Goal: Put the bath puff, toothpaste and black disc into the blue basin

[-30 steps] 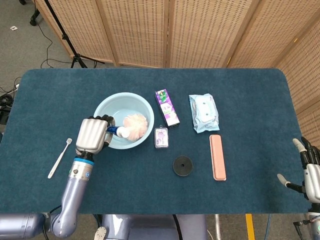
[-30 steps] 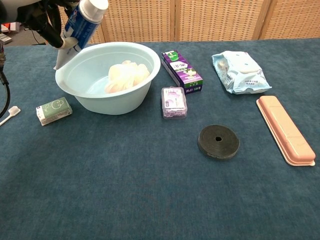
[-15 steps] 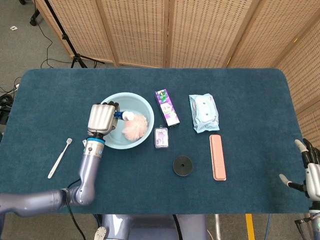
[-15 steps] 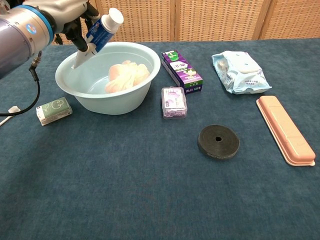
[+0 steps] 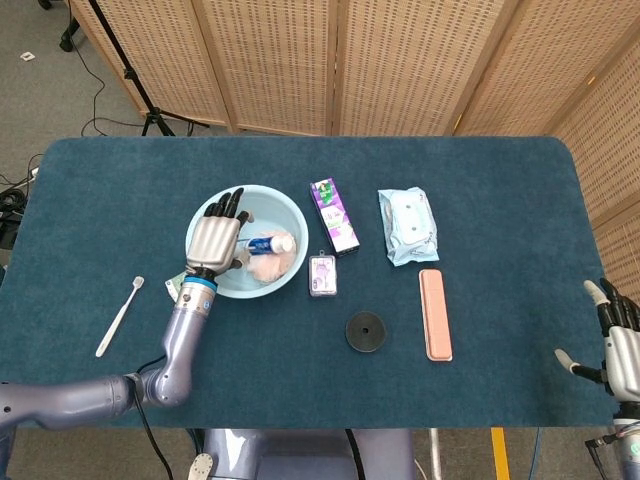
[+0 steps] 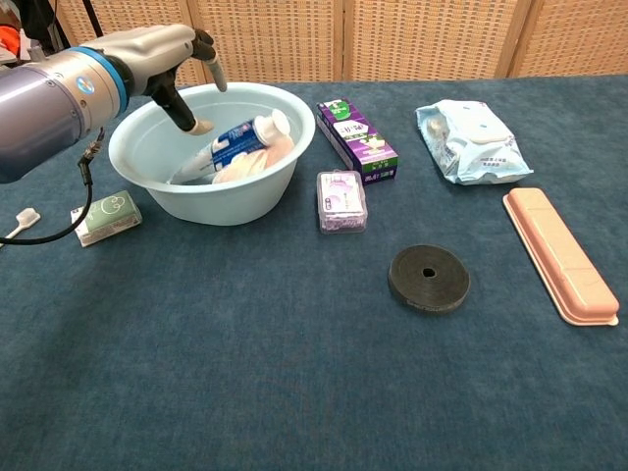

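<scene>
Chest view gives us the left hand [image 6: 162,59] spread above the blue basin [image 6: 147,182], holding nothing. Just under its fingers the toothpaste [image 6: 235,145] lies on the bath puff [image 6: 257,167]. The black disc [image 6: 429,278] sits well to the hand's right on the table [image 6: 294,373]. In the head view our right hand [image 5: 618,345] is open, empty.

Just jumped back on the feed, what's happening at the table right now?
The left hand hovers open over the blue basin, holding nothing. The toothpaste lies inside, on the bath puff. The black disc sits on the table, untouched. The right hand is open at the table's edge.
</scene>
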